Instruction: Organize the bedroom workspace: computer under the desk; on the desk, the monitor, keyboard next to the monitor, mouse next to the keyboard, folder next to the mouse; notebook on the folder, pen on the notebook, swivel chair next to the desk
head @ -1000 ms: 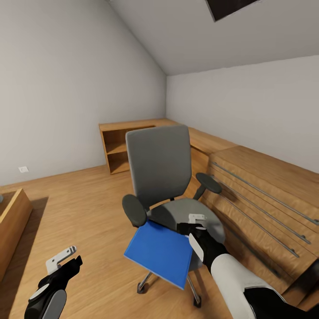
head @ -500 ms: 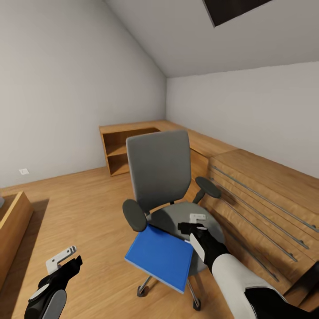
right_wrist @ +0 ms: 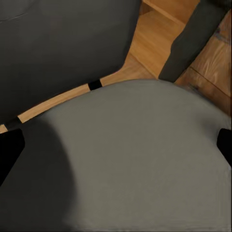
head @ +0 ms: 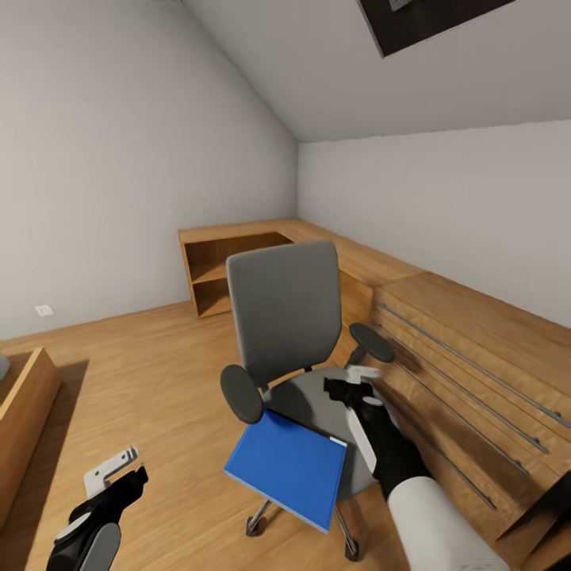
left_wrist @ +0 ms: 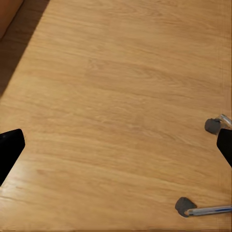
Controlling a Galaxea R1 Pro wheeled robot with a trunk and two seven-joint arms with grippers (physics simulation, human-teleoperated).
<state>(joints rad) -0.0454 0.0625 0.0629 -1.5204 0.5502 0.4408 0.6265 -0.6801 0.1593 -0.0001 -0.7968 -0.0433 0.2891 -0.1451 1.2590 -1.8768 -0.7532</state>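
bright blue flat rectangular folder (head: 287, 468) lying on the front of the grey upholstered swivel chair (head: 287, 317), hanging over the seat's front edge with its near corner out past the seat and tilted down toward the wooden plank floor (head: 135, 373). not gripped by either pincer.

right pincer (head: 351, 383) hovering above the chair's grey seat, behind the folder's far right corner and near the chair's right armrest; in the right wrist view, black fingertips (right_wrist: 9, 150) at opposite edges with bare seat cloth between them, so spread wide and holding nothing. left pincer (head: 119, 469) low to the left of the chair, well apart from it, over bare floor; in the left wrist view, dark fingertips (left_wrist: 9, 150) far apart with chair casters (left_wrist: 183, 206) beyond, so spread and empty too.

behind and to the right of the chair, low wooden cabinets with long metal rails (head: 476, 357) and an open wooden shelf unit (head: 214, 274) in the corner.

judging progress: early. folder on the chair rather than on the worktop, so that step not done. likely step in hand: reaching for the folder with the right arm. placing the folder, stacking notebook and pen, and parking the chair all seemingly left.
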